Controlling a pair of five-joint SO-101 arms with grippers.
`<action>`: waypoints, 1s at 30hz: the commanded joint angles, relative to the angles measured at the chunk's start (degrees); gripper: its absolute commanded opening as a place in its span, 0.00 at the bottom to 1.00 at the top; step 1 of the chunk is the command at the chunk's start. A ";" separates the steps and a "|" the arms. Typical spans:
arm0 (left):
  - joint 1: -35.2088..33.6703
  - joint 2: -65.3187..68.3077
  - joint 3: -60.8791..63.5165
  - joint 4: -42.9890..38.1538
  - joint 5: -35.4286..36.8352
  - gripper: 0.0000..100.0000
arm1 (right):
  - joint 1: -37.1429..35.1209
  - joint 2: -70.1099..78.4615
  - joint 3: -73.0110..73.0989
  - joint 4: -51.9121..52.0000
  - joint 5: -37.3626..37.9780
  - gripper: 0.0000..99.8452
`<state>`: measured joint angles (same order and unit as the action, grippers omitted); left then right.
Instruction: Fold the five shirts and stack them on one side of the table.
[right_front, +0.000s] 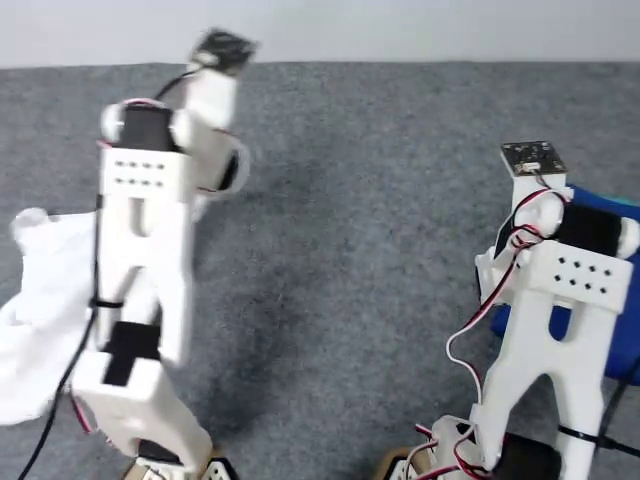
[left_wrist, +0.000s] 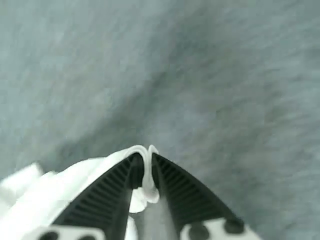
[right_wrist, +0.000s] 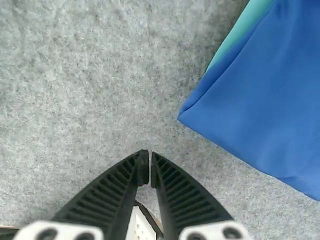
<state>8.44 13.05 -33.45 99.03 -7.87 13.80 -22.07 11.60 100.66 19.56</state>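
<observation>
My left gripper (left_wrist: 145, 161) pinches white shirt (right_front: 40, 300) edge, shirt bunched at frame left | my right gripper (right_wrist: 149, 159) closed on nothing | blue shirt (right_wrist: 270, 90) over teal shirt (right_wrist: 235, 37), frame right: stack begun | white one unfolded; I judge mid-task

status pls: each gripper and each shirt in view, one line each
left gripper: jaws shut on a fold of the white shirt
right gripper: jaws shut, empty, above the table
white shirt: bunched up, not folded
blue shirt: lying flat on the teal shirt
teal shirt: under the blue shirt, one edge showing
</observation>
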 joint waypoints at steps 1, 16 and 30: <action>10.99 -4.04 -5.93 0.09 1.14 0.01 | -0.13 -1.98 -0.35 2.07 -0.09 0.01; 18.37 -7.82 -6.64 1.58 2.73 0.21 | -0.13 -1.45 -0.18 1.98 -0.09 0.01; 16.97 -41.14 47.16 1.58 -5.36 0.16 | -0.57 -1.36 -0.09 1.71 -0.35 0.01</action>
<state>26.81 -20.00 2.77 99.38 -11.56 13.80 -22.07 11.60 100.66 19.56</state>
